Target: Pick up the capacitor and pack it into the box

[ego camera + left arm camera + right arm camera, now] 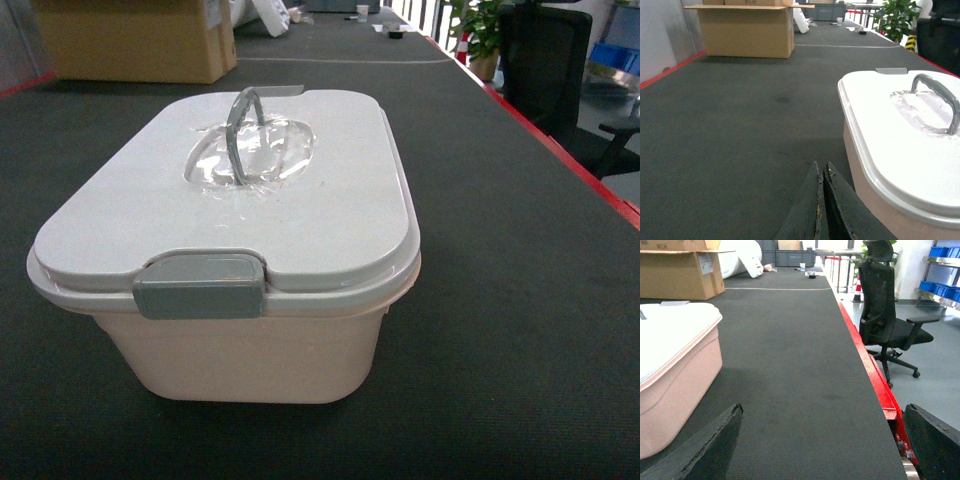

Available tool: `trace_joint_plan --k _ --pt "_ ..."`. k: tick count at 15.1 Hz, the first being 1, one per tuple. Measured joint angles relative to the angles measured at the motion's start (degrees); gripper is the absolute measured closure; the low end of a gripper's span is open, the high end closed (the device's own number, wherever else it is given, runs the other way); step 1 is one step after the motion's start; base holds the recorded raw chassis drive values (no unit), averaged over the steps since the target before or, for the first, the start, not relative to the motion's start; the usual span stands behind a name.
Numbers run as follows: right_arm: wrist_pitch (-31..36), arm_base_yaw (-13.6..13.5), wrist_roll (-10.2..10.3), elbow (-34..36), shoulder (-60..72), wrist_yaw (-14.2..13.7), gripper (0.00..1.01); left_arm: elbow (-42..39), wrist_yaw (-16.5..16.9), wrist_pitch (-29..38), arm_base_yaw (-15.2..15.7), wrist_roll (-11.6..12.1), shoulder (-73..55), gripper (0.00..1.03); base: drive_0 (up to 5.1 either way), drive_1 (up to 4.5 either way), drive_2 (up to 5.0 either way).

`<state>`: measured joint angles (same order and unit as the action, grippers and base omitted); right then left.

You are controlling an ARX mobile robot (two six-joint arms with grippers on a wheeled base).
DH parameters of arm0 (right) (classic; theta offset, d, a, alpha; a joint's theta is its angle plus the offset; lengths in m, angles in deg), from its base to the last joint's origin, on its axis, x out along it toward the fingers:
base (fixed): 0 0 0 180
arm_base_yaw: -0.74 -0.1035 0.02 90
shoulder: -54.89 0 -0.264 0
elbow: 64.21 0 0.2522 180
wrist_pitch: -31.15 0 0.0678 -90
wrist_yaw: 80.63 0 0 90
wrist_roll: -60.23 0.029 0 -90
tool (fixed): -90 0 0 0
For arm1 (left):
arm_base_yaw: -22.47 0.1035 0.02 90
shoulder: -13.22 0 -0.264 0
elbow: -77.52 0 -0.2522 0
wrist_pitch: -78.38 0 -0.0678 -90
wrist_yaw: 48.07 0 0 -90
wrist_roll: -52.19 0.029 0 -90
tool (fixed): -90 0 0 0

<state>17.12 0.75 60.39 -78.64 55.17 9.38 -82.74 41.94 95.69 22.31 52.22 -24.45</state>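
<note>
On the dark worktop (pixel 520 300) the box (pixel 250 350) is sitting with its white lid (pixel 330 200) closed. The head view is showing the grey latch (pixel 200 285). The left wrist view is showing the left jaws (pixel 821 200) pressed together, just beside the box. The right wrist view is showing the right jaws (pixel 825 440) wide apart, near its other side. A black chair (pixel 885 315) is standing there. No view is showing the capacitor.

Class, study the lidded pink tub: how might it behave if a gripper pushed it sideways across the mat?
The tub looks like rigid plastic, so probably stiff. Its wide, low shape suggests sliding rather than tipping. The textured mat may grip it; its weight cannot be judged with the lid shut.
</note>
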Motion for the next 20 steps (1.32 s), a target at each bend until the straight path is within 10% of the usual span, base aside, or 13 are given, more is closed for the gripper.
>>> trace_joint_plan --k 20 --pt "-0.04 0.00 -0.02 0.00 0.00 0.00 0.03 -5.18 0.00 -29.24 0.04 0.00 32.98 1.01 0.0 0.00 0.0"
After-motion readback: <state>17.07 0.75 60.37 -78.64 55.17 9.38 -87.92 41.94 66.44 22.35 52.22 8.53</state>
